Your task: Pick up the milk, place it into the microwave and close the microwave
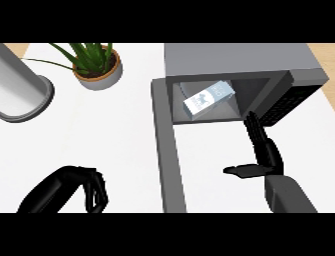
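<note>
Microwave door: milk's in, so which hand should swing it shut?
Left, probably. The open door juts toward the robot; the left hand sits on its outer side, the right hand inside by the cavity.

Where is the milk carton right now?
In the head view, the milk carton lies tilted inside the open microwave, upper right, just beyond the right hand.

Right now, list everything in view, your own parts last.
Milk carton: one, white and blue, tilted inside the microwave.
Microwave: one, grey, upper right.
Microwave door: one, grey, swung open toward the view's lower edge.
Potted plant: one, green leaves in a pale pot, upper left.
Cylinder: one, light grey, far left.
Counter: one, white.
Left hand: black, fingers curled, lower left.
Right hand: black, fingers straight, before the microwave opening.
</note>
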Action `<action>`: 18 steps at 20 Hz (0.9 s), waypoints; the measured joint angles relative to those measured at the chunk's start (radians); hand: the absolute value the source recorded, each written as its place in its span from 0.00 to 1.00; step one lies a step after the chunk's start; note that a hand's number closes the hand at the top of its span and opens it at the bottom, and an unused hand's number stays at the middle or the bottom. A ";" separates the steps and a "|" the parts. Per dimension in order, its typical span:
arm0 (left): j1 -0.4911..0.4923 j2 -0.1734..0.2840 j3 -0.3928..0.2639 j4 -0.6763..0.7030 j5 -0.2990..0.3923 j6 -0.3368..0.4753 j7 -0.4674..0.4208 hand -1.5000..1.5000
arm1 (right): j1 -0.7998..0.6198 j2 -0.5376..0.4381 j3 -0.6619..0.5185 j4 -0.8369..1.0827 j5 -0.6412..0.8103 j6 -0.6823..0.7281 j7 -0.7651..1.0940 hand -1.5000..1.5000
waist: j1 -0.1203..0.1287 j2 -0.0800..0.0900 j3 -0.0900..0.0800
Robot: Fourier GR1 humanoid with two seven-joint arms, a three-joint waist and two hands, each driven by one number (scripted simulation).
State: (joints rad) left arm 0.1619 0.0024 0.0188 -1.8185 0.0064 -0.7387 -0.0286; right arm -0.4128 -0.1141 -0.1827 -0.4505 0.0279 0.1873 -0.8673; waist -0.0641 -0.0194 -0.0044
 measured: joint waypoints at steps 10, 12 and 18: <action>-0.121 -0.002 -0.157 0.164 -0.184 0.094 -0.096 1.00 | 0.392 -0.086 0.016 -0.398 -0.079 0.103 0.025 0.00 | -0.002 0.007 -0.001; -0.151 -0.002 -0.192 0.200 -0.220 0.136 -0.125 1.00 | 0.472 -0.111 0.015 -0.498 -0.112 0.135 0.050 0.00 | 0.004 0.009 -0.001; -0.217 -0.001 -0.378 0.355 -0.238 0.323 -0.222 1.00 | 0.676 -0.165 0.009 -0.796 -0.215 0.210 0.116 0.00 | 0.008 0.014 0.000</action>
State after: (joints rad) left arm -0.0547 0.0014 -0.3595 -1.4637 -0.2320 -0.4154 -0.2511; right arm 0.2629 -0.2793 -0.1738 -1.2460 -0.1870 0.3977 -0.7509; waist -0.0559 -0.0051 -0.0043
